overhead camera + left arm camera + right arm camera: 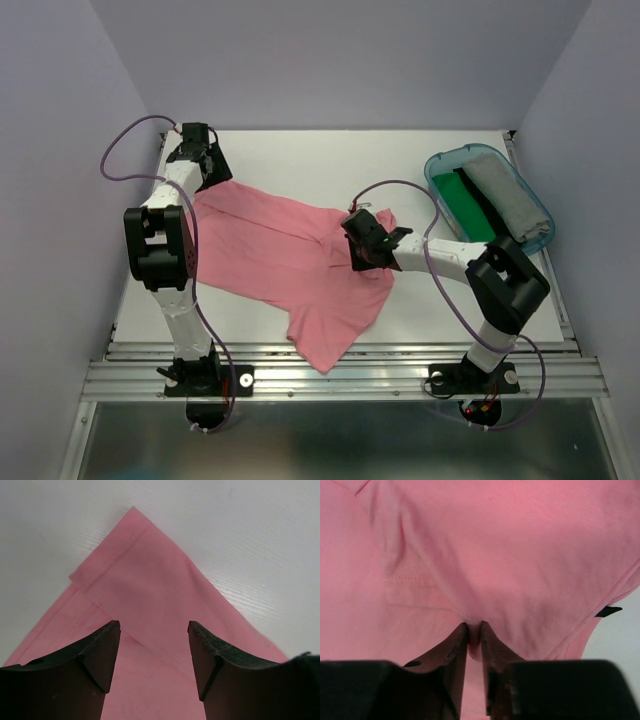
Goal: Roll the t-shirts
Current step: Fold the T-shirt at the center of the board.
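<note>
One pink t-shirt [290, 255] lies spread and rumpled on the tabletop [300, 160], not yet rolled at any edge. You are in the straightening step that comes ahead of the roll.

Right end effector [474, 627]: fingers nearly together, pinching a raised fold of the pink cloth between the tips. The rest of the shirt spreads away ahead of it and to both sides.

Left end effector [154, 630]: jaws wide apart, holding nothing. A hemmed corner of the shirt lies flat directly below and just ahead of the tips, pointing away from them.

Next move, as a judgement: you need the left end effector down onto that corner and closed on it. Then pull the two grips apart to flatten the cloth. The fold at the right end effector looks bunched. If you drag it without a hold on the left, the whole shirt will likely slide.

Count:
- t-shirts on the tabletop: one, pink.
- tub [440, 165]: one, well off to the right of the right end effector.
- cloth pieces in the tub: three, one green [462, 205], one black and one grey [510, 195], side by side.
- end effectors: two.
</note>
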